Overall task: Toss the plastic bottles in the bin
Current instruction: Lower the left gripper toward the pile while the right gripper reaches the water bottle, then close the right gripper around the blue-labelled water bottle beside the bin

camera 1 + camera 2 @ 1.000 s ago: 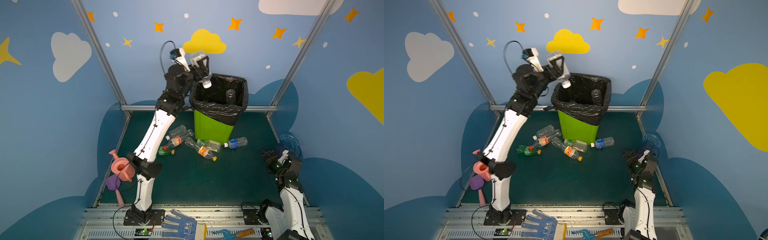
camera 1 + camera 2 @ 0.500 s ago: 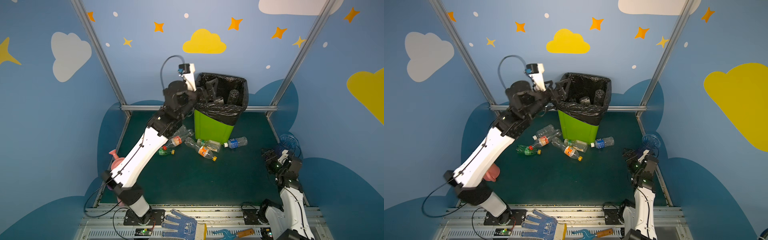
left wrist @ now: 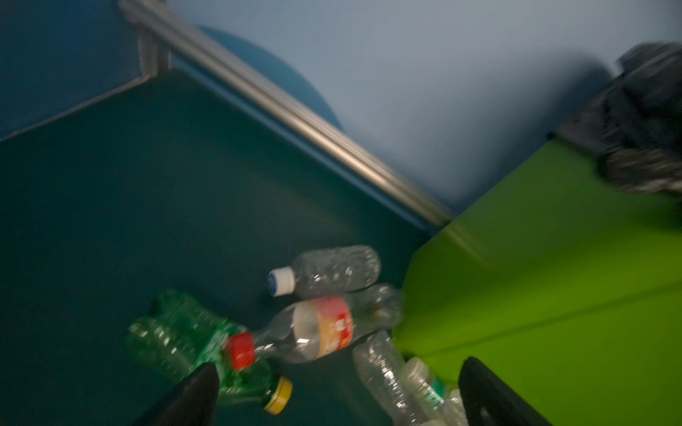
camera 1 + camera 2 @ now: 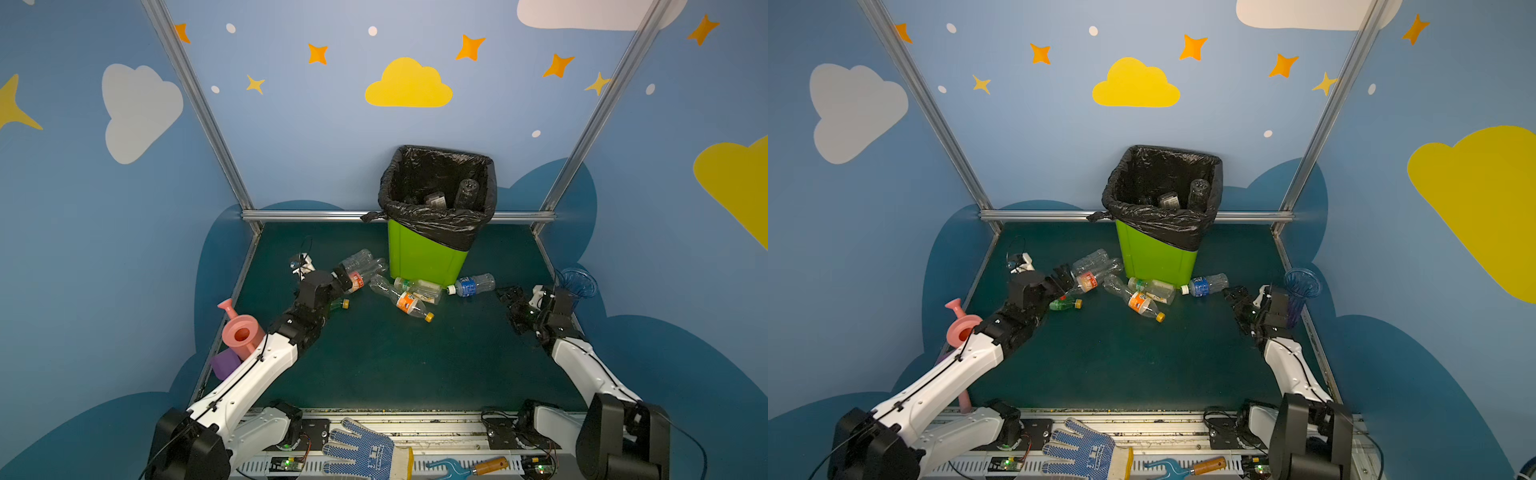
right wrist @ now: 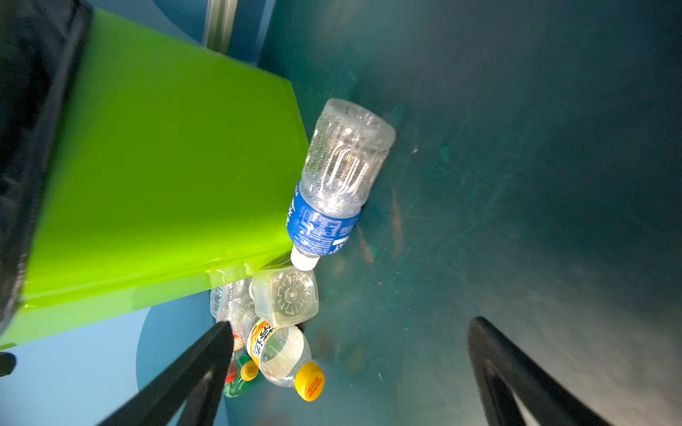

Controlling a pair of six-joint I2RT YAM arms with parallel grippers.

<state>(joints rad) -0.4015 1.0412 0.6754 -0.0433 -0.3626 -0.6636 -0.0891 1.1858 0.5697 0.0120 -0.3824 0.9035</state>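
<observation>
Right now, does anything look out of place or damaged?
Yes. Several bottles lie on their sides on the floor by the bin, not in it. The green bottle looks dented. A glove and a hand tool lie stray on the front rail.

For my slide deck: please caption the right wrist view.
Open right tool faces a blue-labelled bottle lying beside the lime-green bin.
</observation>
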